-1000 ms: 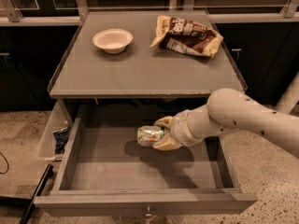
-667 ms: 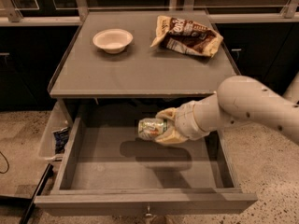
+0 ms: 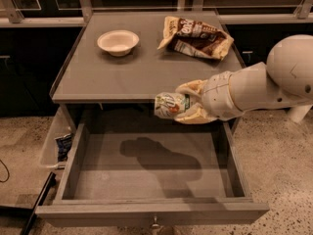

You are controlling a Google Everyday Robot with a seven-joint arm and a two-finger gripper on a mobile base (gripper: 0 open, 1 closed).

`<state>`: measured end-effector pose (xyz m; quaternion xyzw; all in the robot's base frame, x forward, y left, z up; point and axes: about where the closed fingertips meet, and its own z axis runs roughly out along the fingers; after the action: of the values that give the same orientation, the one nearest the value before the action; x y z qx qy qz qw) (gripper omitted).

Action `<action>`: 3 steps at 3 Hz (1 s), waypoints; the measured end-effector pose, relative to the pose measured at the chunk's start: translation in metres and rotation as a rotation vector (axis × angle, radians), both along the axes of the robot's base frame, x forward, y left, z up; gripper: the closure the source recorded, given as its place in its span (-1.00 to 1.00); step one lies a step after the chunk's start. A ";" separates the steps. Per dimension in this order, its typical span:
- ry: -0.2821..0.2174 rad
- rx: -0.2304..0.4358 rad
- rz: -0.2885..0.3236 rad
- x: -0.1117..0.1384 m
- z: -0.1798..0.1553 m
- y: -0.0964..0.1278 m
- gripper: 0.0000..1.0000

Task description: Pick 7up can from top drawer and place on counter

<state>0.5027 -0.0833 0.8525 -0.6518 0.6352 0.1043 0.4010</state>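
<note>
Camera view: The robot's claw is clenched around the 7up can, with one tan finger over it and one under it. The can lies on its side, one silvery end turned to the left. It hangs in the air above the open top drawer, clear of the drawer's floor and level with the front edge of the desk in this view. The white arm reaches in from the right of the frame.

A dark shadow of can and claw falls on the bare grey floor of the drawer, and a small knob shows on the drawer's front wall.

On the desk, a pale bowl stands towards the back left. A brown-and-cream snack bag lies crumpled at the back right, well apart from the bowl.

To the left of the drawer, a clear side bin holds a small dark packet. Speckled beige floor surrounds the cabinet.
</note>
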 end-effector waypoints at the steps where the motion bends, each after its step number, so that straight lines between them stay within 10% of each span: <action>1: -0.002 -0.008 0.006 0.000 0.001 0.002 1.00; 3: -0.143 0.012 0.015 0.051 0.092 -0.003 1.00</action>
<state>0.5541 -0.0861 0.9450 -0.6600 0.5994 0.0643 0.4483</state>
